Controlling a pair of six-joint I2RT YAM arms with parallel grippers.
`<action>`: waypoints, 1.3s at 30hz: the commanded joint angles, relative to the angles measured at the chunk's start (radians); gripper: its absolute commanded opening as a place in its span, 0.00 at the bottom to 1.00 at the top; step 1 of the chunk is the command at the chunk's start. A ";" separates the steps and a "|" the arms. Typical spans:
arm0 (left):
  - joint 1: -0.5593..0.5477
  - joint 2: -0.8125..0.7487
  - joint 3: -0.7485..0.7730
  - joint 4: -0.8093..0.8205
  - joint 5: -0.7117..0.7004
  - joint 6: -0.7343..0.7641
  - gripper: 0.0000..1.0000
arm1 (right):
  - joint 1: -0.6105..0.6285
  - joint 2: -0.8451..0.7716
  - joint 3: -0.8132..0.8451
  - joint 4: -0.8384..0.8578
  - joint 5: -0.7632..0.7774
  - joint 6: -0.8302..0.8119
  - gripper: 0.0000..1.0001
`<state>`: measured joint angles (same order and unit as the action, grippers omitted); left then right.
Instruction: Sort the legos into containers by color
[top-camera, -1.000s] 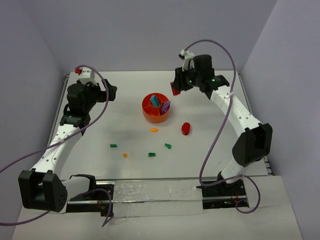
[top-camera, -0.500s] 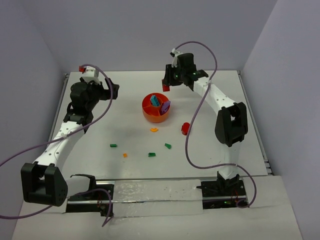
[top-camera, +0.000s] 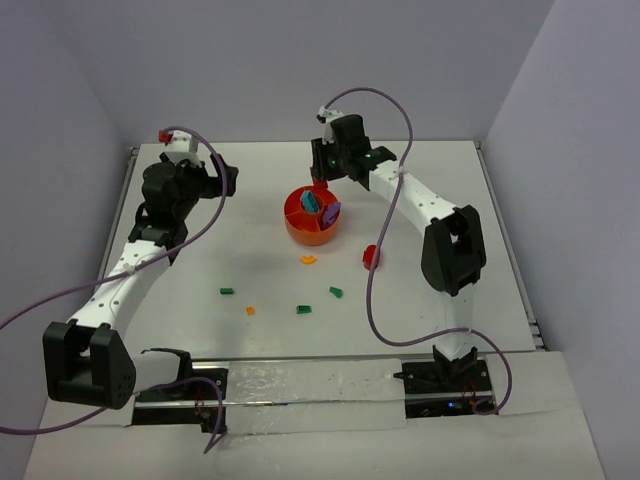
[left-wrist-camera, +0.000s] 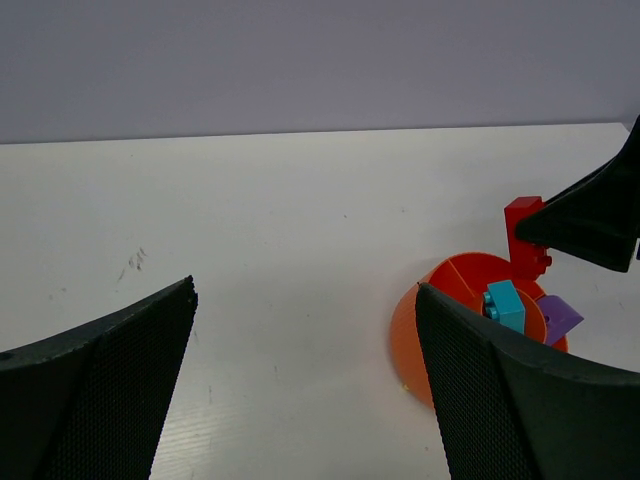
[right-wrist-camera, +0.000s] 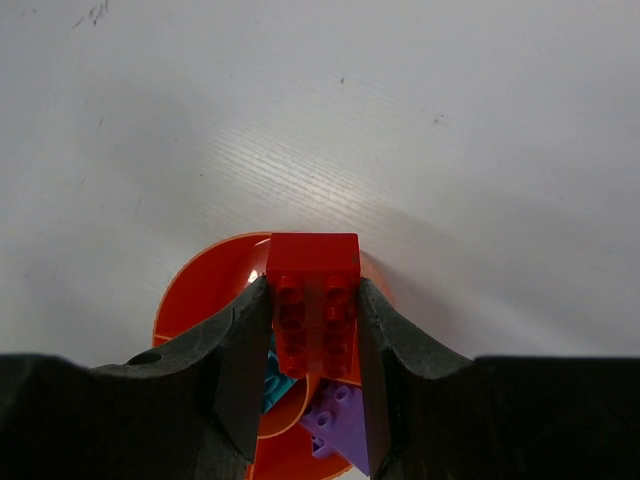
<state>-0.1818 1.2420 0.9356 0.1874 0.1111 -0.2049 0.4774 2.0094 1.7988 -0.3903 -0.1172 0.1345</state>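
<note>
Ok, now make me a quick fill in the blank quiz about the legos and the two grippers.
The right gripper is shut on a brick coloured ___. The left gripper stands ___ and empty. Green legos lying on the table number ___. Missing words: red, open, three.

bowl (right-wrist-camera: 200, 285) half hidden by right fingers (right-wrist-camera: 225, 385), brick (right-wrist-camera: 313, 300)
</note>
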 joint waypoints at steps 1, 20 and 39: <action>-0.005 0.001 0.048 0.056 -0.006 0.013 0.96 | 0.012 0.011 0.019 0.027 0.060 -0.044 0.00; -0.005 0.013 0.052 0.056 -0.004 0.010 0.96 | 0.037 -0.039 -0.084 0.103 0.093 -0.152 0.27; -0.005 0.019 0.054 0.082 -0.018 0.008 0.96 | -0.036 -0.199 -0.077 -0.024 0.081 0.000 0.68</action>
<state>-0.1818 1.2625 0.9470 0.1987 0.1094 -0.2047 0.4979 1.9479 1.7123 -0.3593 -0.0828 0.0597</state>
